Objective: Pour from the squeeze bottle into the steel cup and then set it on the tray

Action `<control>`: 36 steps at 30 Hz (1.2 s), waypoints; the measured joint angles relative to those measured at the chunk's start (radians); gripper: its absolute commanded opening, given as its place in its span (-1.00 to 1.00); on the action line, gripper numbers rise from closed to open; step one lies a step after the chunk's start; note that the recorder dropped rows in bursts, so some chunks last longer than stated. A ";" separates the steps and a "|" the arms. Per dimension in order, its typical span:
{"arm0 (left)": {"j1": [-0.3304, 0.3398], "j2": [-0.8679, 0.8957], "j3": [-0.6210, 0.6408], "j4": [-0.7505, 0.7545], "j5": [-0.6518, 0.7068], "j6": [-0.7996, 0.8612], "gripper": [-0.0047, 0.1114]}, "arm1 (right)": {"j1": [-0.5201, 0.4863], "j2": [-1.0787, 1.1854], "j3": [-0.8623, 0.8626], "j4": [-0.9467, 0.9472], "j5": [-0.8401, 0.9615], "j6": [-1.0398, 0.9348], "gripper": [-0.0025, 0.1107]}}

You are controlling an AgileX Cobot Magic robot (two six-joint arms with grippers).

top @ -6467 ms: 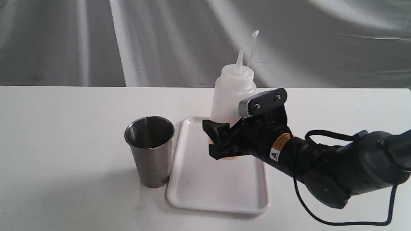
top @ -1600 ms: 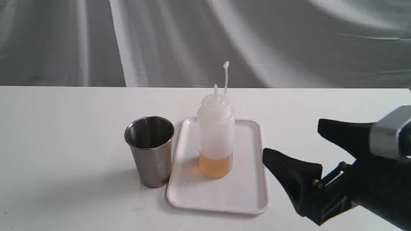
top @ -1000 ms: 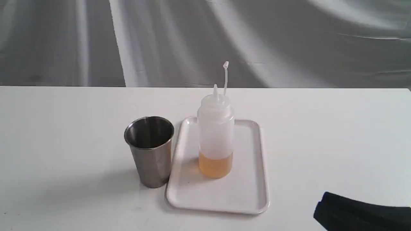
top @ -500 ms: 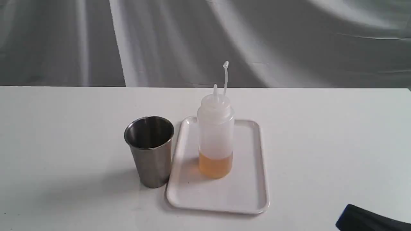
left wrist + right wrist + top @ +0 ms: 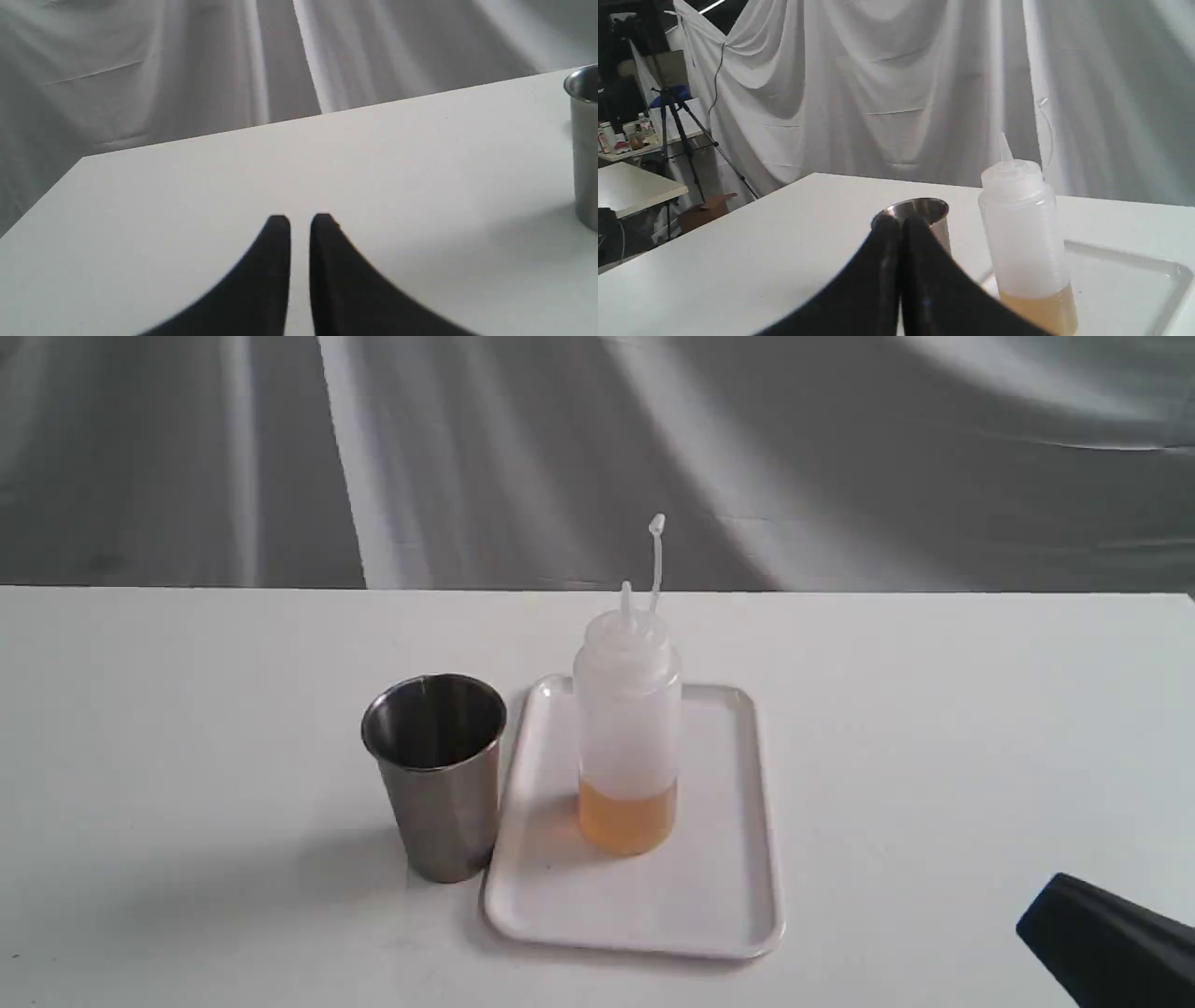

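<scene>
Three things sit on the white worktop (image 5: 187,709) in the exterior view. The squeeze bottle (image 5: 625,728) stands upright on the tray (image 5: 653,910), with amber liquid in its lowest part and its cap strap sticking up beside the nozzle. The steel cup (image 5: 437,775) stands upright just beside the tray's left rim. A black tip of the right tool (image 5: 1055,910) shows at the lower right corner, well apart from the tray.

In the left wrist view, the left tool (image 5: 300,221) hangs over bare worktop with its fingers all but together, a thin slit between them and nothing held. The cup shows at the picture's edge.

In the right wrist view, the right tool's fingers are pressed together and empty. The cup shows just past the fingertips, and the bottle stands on the tray next to it.
</scene>
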 measured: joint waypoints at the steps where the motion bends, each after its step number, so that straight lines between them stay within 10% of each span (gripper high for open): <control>1: 0.000 0.000 0.000 0.000 0.000 0.000 -0.78 | 0.000 -0.002 0.000 0.005 0.011 0.000 -0.96; 36: 0.000 0.000 0.000 0.000 0.000 0.000 -0.78 | -0.118 -0.524 0.000 0.148 0.513 0.003 -0.96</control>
